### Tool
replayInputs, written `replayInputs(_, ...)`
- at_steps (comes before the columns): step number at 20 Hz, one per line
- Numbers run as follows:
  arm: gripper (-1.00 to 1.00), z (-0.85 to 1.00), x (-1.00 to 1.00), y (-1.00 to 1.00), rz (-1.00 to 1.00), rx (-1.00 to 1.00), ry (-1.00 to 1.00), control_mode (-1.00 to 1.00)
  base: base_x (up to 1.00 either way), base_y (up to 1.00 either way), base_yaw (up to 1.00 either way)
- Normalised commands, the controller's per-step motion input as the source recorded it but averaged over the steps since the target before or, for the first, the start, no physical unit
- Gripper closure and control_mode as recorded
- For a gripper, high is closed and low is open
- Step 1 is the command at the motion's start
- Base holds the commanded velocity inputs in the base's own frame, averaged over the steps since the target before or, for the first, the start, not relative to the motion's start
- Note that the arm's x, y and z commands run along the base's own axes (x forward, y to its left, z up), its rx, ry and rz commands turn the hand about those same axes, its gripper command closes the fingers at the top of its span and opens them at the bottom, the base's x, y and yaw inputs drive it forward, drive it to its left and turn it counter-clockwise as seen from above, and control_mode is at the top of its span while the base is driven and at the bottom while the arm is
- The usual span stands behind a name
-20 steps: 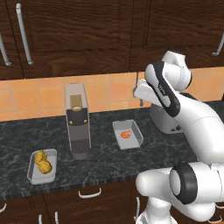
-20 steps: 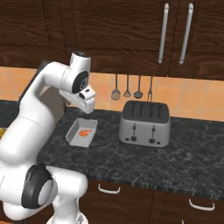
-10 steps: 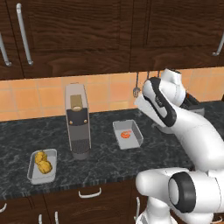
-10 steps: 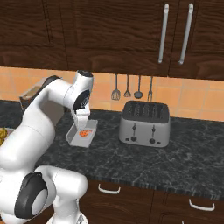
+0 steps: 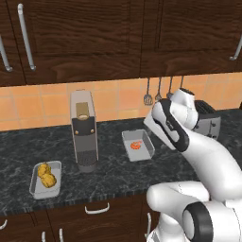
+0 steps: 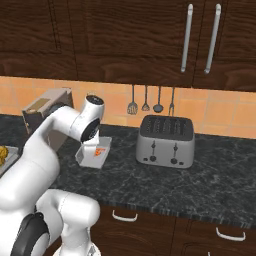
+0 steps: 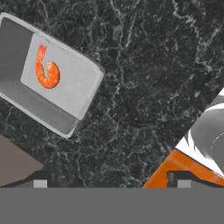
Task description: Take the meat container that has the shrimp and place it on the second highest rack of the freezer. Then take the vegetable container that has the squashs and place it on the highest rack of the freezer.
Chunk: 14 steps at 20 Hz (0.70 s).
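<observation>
Two shallow grey metal trays sit well apart on the dark speckled stone counter (image 5: 113, 170): one with an orange shrimp (image 5: 135, 145) lies beside the arm, one with yellow squash (image 5: 46, 175) lies past the coffee machine (image 5: 84, 134). The gripper's (image 7: 111, 183) jaws stand wide apart, holding nothing.

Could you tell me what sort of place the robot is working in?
A home kitchen, it seems: a dark stone counter under wooden cupboards, with a toaster and cooking utensils hanging on the tiled wall.
</observation>
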Motion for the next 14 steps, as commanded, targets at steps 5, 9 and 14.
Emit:
replayInputs(5,-1.00,-0.43,0.10,0.11,-0.15,-0.06,0.02,-1.00,0.00,0.00,0.00)
replayInputs(9,-1.00,-0.31,0.29,-0.01,-0.12,0.00,0.10,-1.00,0.00,0.00,0.00)
replayInputs(14,-1.00,-0.27,0.17,-0.04,-0.08,0.02,0.07,-1.00,0.00,0.00,0.00)
